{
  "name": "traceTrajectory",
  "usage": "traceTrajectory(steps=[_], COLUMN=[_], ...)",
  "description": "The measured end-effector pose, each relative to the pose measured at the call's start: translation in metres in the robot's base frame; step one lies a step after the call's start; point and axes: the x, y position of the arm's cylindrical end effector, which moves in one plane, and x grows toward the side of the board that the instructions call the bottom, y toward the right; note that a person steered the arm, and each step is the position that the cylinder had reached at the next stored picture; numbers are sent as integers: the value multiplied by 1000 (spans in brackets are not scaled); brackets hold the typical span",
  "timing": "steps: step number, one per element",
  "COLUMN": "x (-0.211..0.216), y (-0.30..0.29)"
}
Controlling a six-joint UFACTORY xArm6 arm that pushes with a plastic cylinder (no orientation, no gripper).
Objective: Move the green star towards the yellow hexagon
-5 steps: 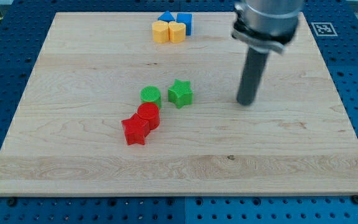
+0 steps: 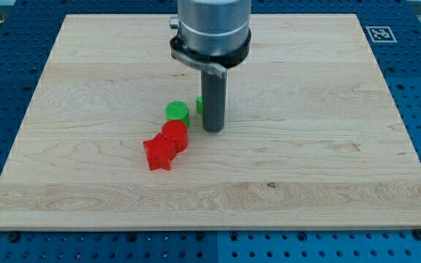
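Note:
The green star (image 2: 199,105) sits near the board's middle, almost wholly hidden behind my rod; only a sliver shows at the rod's left edge. My tip (image 2: 212,129) rests on the board just below the star and in front of it. The yellow hexagon near the view's top is hidden behind the arm's body.
A green cylinder (image 2: 177,112) lies left of the star. A red cylinder (image 2: 174,135) and a red star (image 2: 159,153) touch each other below it. The wooden board (image 2: 327,175) lies on a blue perforated table. A marker tag (image 2: 378,33) sits at the top right.
My rod has moved left from the right of the green star to directly in front of it, covering the star and the yellow and blue blocks at the top.

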Motion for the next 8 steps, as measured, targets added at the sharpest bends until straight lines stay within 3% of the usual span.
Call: traceTrajectory(steps=[1,4,5,8], x=[-39,-54,-73,-73], y=[-1,32,12,-63])
